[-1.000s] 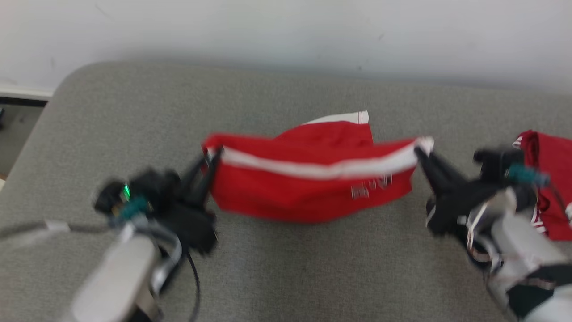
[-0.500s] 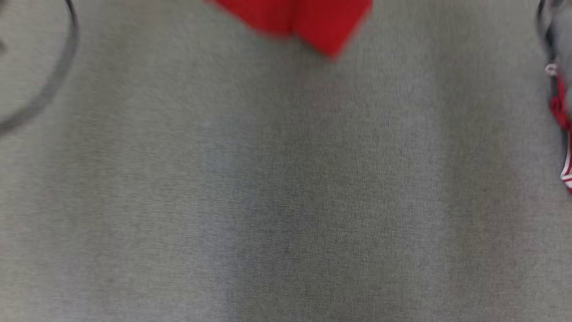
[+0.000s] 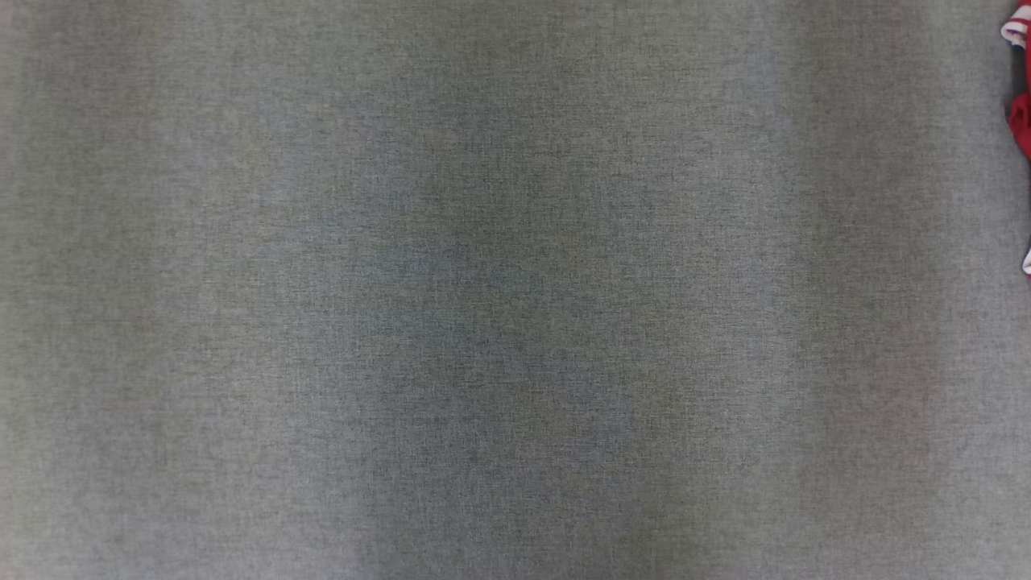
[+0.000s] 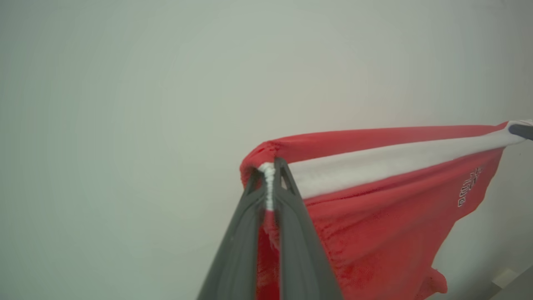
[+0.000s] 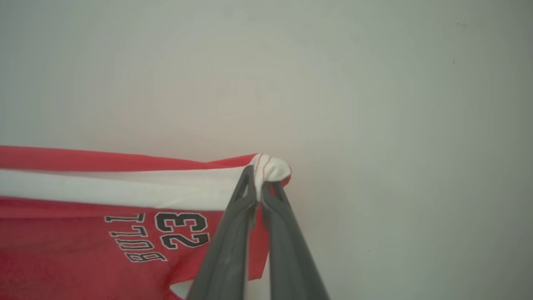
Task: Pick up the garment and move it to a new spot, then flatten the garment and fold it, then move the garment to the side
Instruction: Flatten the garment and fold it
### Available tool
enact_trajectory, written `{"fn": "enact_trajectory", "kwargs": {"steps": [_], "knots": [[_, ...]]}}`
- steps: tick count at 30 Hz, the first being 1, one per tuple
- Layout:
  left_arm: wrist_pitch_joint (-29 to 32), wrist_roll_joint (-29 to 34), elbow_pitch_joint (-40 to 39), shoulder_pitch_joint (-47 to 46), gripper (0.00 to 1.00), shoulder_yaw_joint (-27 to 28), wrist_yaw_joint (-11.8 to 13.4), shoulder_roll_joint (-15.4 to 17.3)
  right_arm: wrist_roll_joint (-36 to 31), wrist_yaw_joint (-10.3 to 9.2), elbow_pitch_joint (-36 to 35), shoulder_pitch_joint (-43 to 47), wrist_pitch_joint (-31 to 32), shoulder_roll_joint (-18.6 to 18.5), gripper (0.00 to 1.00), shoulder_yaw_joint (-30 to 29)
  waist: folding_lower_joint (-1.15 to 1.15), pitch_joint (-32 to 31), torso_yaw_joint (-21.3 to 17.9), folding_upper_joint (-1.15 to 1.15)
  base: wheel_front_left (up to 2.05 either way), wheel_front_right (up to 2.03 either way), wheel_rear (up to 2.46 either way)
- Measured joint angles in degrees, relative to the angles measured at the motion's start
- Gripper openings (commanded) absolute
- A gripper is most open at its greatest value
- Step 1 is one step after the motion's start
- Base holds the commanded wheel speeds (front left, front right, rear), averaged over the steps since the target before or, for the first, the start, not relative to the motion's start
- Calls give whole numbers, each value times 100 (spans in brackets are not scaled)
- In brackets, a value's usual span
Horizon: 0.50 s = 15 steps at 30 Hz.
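Grey woven upholstery [image 3: 483,322] is stretching out under your head camera, and a pale wall [image 4: 125,104] is standing behind both wrist views. You are holding the red garment [image 4: 374,216] up in the air in front of that wall, off the upholstery, stretched taut between your two arms with its body hanging below. Its white band [image 4: 395,160] is running along the top edge from one grip to the other. Your left gripper [image 4: 270,173] is clenching one bunched end of that band, and your right gripper [image 5: 259,179] is clenching the other end (both pairs of fingers are pressing together with cloth pinched between them). The black number print [image 5: 166,233] is hanging just beside the right fingers. A sliver of red-and-white cloth [image 3: 1021,121] is lying at the upholstery's right side; you cannot tell what it belongs to. By my reading, the pick-up is done and you are carrying out the move; laying down, flattening, folding and shifting aside are all waiting.
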Motion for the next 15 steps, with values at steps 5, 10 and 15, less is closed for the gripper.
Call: {"fn": "enact_trajectory", "kwargs": {"steps": [5, 10, 15], "knots": [[-277, -219, 226, -93, 0, -296, 2, -60, -52, 0, 279, -83, -154, 114, 0, 25, -1, 36, -46, 0, 0, 0, 0], [-610, -558, 322, 294, 0, -557, 2, -77, 88, -1, 344, 230, -313, 124, 0, 91, -1, -13, -61, -1, 0, 0, 0], [-1025, -740, 158, 1201, 0, -895, 3, 70, 380, -4, -54, 1000, -495, 132, 0, 483, -1, -183, -95, -1, 0, 0, 0]]}}
